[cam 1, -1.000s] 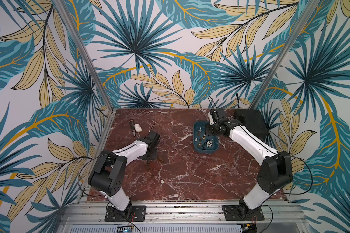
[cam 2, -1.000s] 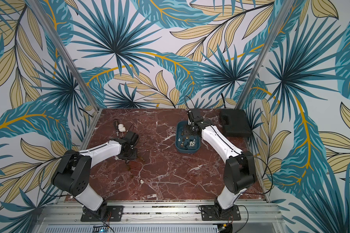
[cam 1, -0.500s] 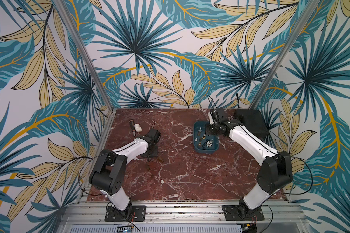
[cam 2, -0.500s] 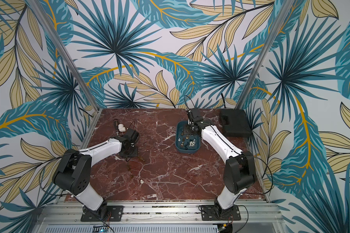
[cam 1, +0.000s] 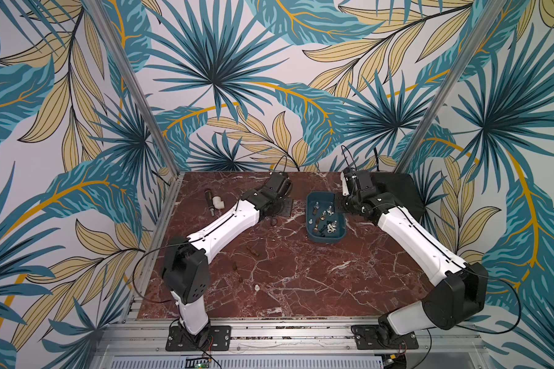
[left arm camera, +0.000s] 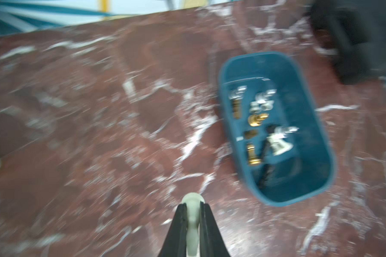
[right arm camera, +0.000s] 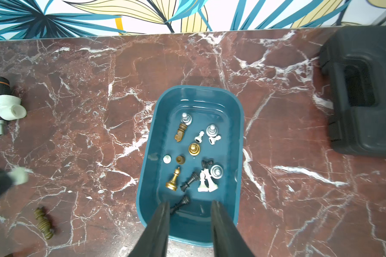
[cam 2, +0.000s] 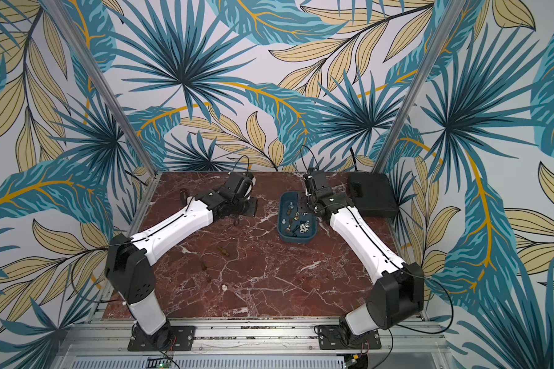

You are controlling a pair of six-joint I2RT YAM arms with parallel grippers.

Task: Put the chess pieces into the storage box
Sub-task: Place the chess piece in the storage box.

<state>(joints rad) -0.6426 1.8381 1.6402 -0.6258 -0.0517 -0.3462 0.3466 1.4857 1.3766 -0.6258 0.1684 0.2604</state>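
The teal storage box (cam 1: 311, 223) (cam 2: 282, 230) (right arm camera: 147, 178) sits at the back middle with several chess pieces (right arm camera: 193, 149) lying inside. My left gripper (left arm camera: 192, 205) (cam 1: 274, 219) hangs left of the box, shut on a white chess piece (left arm camera: 191, 198) whose round end pokes past the tips. My right gripper (right arm camera: 189, 207) (cam 1: 337, 207) stands open over the box's end, nothing between its fingers. Loose brown pieces (cam 1: 253, 250) (right arm camera: 44, 222) and a small white one (cam 1: 257, 287) lie on the marble in front of the left arm.
A white pipe elbow (cam 1: 218, 202) (right arm camera: 10, 106) rests against a black-and-orange tool (cam 1: 209, 199) at the back left. A flat black case (cam 1: 397, 191) (right arm camera: 361, 93) fills the back right corner, close behind the right arm.
My left gripper has shut on the white piece and has swung up and rightward toward the box. The right arm has shifted, its elbow swinging out to the right.
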